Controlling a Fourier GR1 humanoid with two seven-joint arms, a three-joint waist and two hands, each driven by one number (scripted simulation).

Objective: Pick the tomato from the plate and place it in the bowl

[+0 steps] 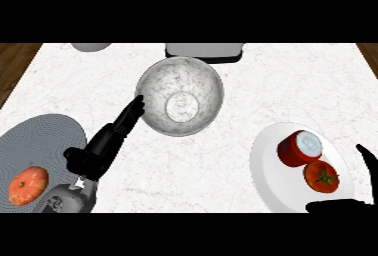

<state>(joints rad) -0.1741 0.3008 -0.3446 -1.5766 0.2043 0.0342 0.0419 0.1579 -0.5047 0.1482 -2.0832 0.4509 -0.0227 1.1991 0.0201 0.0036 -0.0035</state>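
Tomato (pixel 322 177): red, green-stalked, lying on the near part of the white plate (pixel 267 165), not yet lifted. Right hand (pixel 347 205): at the plate's near rim, thumb and fingers spread apart to either side of the tomato with nothing between them; judged to be set for closing round it, so the pick appears about to begin. Red can or tub: end face pale, on the same plate just beyond the tomato and touching or nearly touching it; a crowding neighbour that the fingers could nudge. Grey plate (pixel 55 135): well to the left of the white plate, carrying an orange-red fruit (pixel 28 185) near its front edge; no part in the task. Left hand (pixel 111 140): between the two plates, fingers straight and relaxed, tips reaching to the rim of the bowl and holding nothing; whether it steadies the bowl cannot be told. Bowl (pixel 181 96): grey, marbled, beyond the white plate and to its left, holding nothing; the destination, so the tomato must travel away and leftward. Toaster-like appliance (pixel 204 51): farthest, beyond the bowl at the counter's back.
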